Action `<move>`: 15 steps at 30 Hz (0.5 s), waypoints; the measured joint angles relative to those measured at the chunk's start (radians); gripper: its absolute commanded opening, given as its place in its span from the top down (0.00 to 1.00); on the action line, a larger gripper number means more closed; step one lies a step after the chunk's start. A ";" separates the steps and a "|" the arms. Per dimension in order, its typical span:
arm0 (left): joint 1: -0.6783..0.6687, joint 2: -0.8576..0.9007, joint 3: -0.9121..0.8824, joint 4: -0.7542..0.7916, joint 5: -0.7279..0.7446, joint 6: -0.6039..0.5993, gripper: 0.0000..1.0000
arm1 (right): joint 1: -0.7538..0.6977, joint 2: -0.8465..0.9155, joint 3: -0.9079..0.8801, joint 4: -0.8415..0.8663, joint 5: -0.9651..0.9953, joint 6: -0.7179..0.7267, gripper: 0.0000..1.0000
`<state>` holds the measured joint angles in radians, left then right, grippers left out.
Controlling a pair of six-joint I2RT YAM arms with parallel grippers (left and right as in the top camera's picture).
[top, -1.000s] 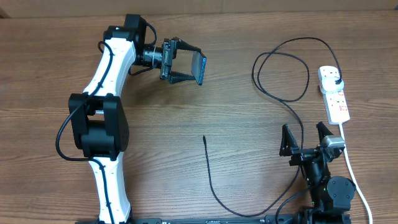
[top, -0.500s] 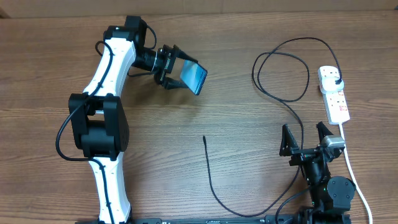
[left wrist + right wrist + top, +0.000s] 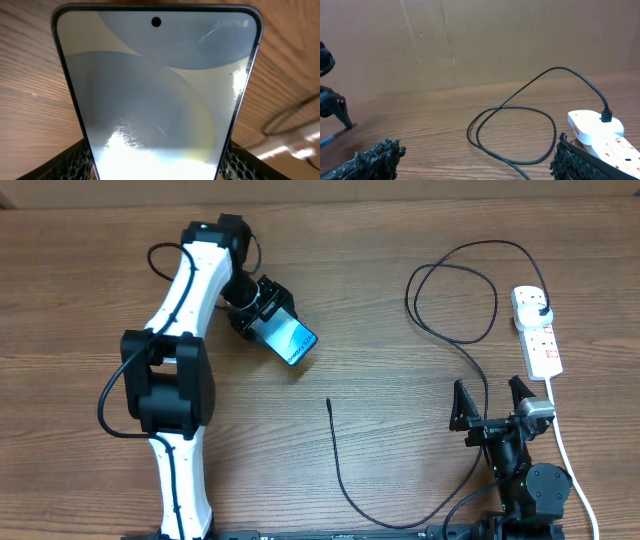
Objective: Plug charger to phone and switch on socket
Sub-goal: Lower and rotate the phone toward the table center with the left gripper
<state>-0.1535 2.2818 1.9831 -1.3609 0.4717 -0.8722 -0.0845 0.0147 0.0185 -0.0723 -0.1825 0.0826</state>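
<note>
My left gripper (image 3: pixel 268 323) is shut on the phone (image 3: pixel 291 342), screen up and glowing teal-blue, low over the table at upper left of centre. In the left wrist view the phone (image 3: pixel 157 95) fills the frame between the fingers. The charger cable (image 3: pixel 440 340) loops at upper right; its black plug (image 3: pixel 541 308) sits in the socket (image 3: pixel 538 332), and its free tip (image 3: pixel 328 402) lies at the table's centre. My right gripper (image 3: pixel 492 402) is open and empty near the front right. The right wrist view shows the cable loop (image 3: pixel 512 132) and the socket (image 3: pixel 597 131).
The socket's white cord (image 3: pixel 568 455) runs down the right side past my right arm. A cardboard wall (image 3: pixel 480 40) stands behind the table.
My left gripper has swung the phone down and toward the table's centre, turning its screen from edge-on to facing up. The right arm has not moved.
</note>
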 measured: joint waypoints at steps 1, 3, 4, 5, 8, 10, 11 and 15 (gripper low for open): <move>-0.011 0.000 0.000 -0.003 -0.031 -0.005 0.96 | 0.000 0.000 0.000 0.000 0.000 0.000 0.00; -0.028 0.000 0.000 -0.011 -0.082 -0.019 0.96 | 0.000 0.000 0.000 0.000 0.000 -0.001 0.00; -0.031 0.000 0.000 -0.012 -0.095 -0.023 0.96 | 0.000 0.000 0.000 -0.001 0.000 -0.001 0.00; -0.043 0.000 0.000 -0.012 -0.118 -0.036 0.96 | 0.000 0.000 0.000 0.000 0.000 0.000 0.00; -0.057 0.000 0.000 -0.011 -0.144 -0.050 0.96 | 0.000 0.000 0.000 0.000 0.000 0.000 0.00; -0.063 0.000 0.000 -0.011 -0.154 -0.060 0.96 | 0.000 0.000 0.000 0.000 0.000 0.000 0.00; -0.063 0.000 0.000 -0.011 -0.156 -0.063 0.96 | 0.000 0.000 0.000 0.000 0.000 0.000 0.00; -0.065 0.000 0.000 -0.015 -0.158 -0.071 0.96 | 0.000 0.000 0.000 0.000 0.000 0.000 0.00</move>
<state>-0.2188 2.2818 1.9831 -1.3762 0.3138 -0.9432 -0.0841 0.0147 0.0185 -0.0719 -0.1829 0.0822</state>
